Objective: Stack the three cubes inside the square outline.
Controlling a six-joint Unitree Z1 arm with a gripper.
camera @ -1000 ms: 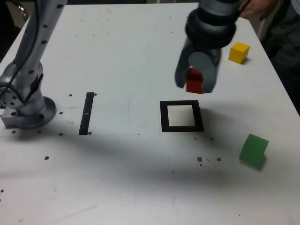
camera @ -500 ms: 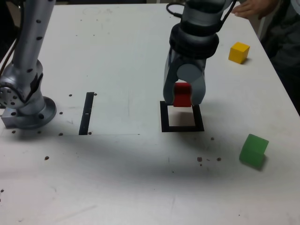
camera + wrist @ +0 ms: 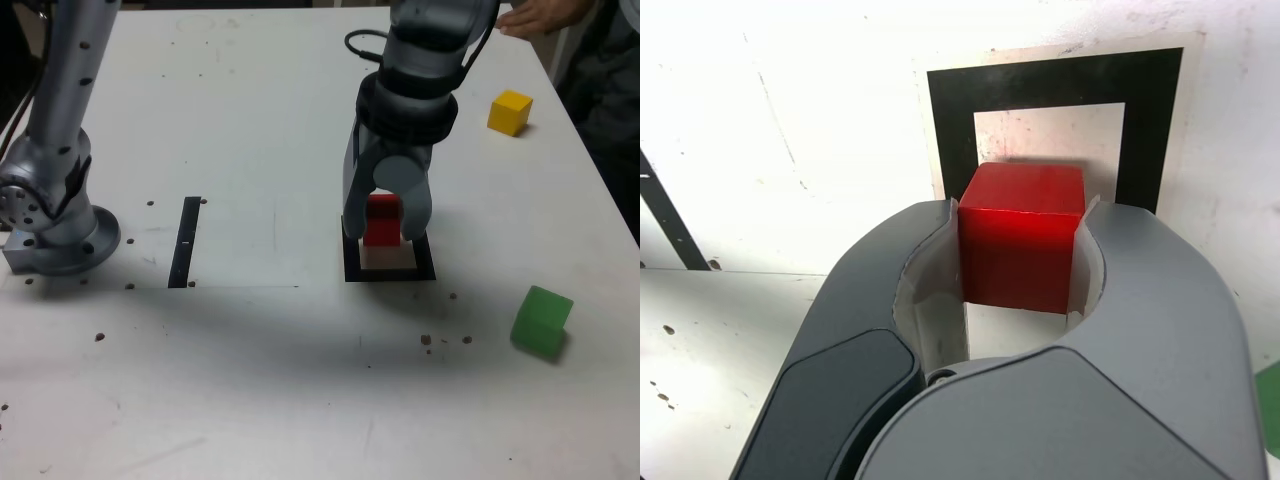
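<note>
My gripper (image 3: 384,232) is shut on the red cube (image 3: 382,221) and holds it low over the square outline (image 3: 352,258). The wrist view shows the red cube (image 3: 1022,237) pinched between both jaws, above the white centre of the square outline (image 3: 1150,110); I cannot tell whether the cube touches the table. The yellow cube (image 3: 510,112) sits at the far right of the exterior view. The green cube (image 3: 541,320) lies at the near right, tilted.
A narrow black strip (image 3: 185,241) lies on the table to the exterior view's left of the outline. The arm's grey base (image 3: 55,225) stands at the left edge. A person's hand (image 3: 535,15) rests at the far right edge of the table.
The gripper carried the red cube leftward and down, from above and beside the outline to low over its centre. The jaws stayed shut on the cube.
</note>
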